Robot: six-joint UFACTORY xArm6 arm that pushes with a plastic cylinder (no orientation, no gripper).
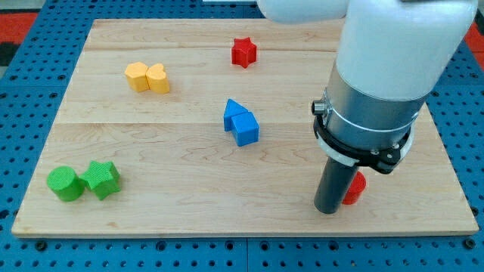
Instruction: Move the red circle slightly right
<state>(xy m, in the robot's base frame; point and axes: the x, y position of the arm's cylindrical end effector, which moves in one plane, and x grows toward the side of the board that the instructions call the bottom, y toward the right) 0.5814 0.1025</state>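
Observation:
The red circle lies near the view's bottom right of the wooden board, partly hidden behind my rod. My tip rests on the board right against the red circle's left side. The arm's large white and grey body hangs above it and covers the board's right part.
A red star is at the view's top centre. A yellow hexagon and yellow heart touch at the upper left. Two blue blocks sit together mid-board. A green circle and green star are at the lower left. The board's bottom edge is close.

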